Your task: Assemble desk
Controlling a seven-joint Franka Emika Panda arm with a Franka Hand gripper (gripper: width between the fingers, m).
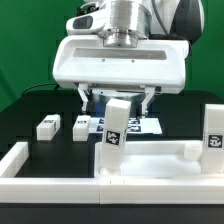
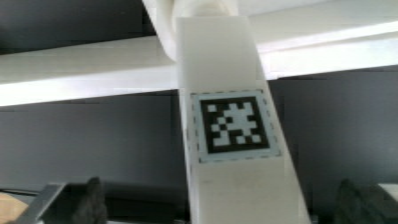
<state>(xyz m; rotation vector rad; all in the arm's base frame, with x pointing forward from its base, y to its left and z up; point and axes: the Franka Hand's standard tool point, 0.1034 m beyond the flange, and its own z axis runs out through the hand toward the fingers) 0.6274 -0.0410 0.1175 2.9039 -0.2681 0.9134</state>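
Wide open, the gripper point(image 1: 118, 104) hung in the middle of the exterior view, its fingers point(image 1: 89, 99) standing clear on either side of an upright leg point(image 1: 117, 135) and gripping nothing. That leg rose from the white desk top point(image 1: 160, 166) low in the frame. It carried a black-and-white square tag point(image 2: 233, 125), a block pattern with no readable writing. A second upright leg point(image 1: 213, 136) stood at the exterior view's right edge, and two small legs point(image 1: 47, 127) lay at middle left.
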